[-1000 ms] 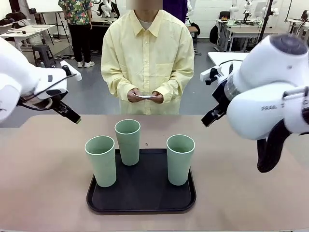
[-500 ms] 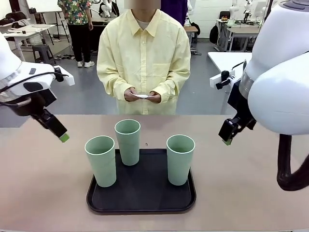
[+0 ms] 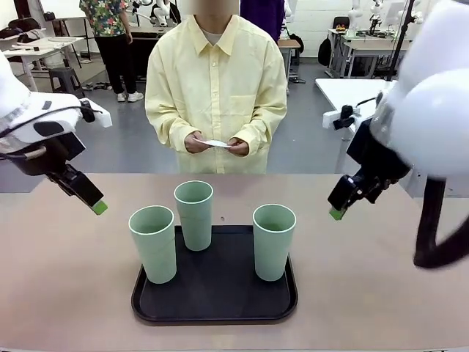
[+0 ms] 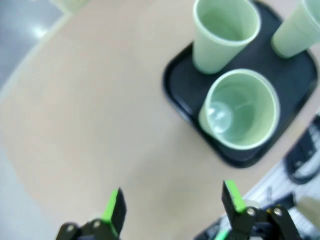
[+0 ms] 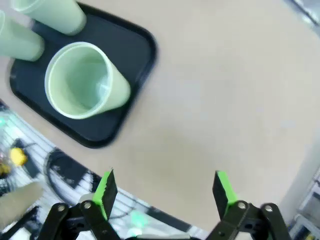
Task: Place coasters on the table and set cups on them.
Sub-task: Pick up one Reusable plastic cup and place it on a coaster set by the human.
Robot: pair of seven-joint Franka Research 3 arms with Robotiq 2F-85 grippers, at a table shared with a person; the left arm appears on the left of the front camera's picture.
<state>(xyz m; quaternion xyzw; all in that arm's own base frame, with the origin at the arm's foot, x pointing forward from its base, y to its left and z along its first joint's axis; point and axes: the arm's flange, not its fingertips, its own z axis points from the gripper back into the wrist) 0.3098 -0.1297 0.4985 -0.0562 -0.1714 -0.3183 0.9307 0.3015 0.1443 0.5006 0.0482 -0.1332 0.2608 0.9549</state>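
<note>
Three mint-green cups stand upright on a black tray (image 3: pixel 220 299): the left cup (image 3: pixel 152 244), the middle cup (image 3: pixel 194 214) and the right cup (image 3: pixel 273 240). Across the table (image 3: pixel 66 279), a person holds the white coasters (image 3: pixel 215 144) in both hands at waist height. My left gripper (image 3: pixel 97 207) hangs open above the table, left of the tray. My right gripper (image 3: pixel 337 213) hangs open to the tray's right. The left wrist view has open jaws (image 4: pixel 172 197) over bare tabletop, the nearest cup (image 4: pixel 240 110) beyond. In the right wrist view the gripper (image 5: pixel 165 186) is open, a cup (image 5: pixel 82 80) ahead.
The tray (image 4: pixel 185 95) sits mid-table near the robot's side, with bare tabletop on both sides and behind it. The table's rounded edge (image 5: pixel 280 200) lies close to the right gripper. Other tables and people stand far behind.
Both arms have swung outward: the left gripper moved farther left of the tray, the right gripper moved farther to the tray's right. Cups and the person's hands stayed put.
</note>
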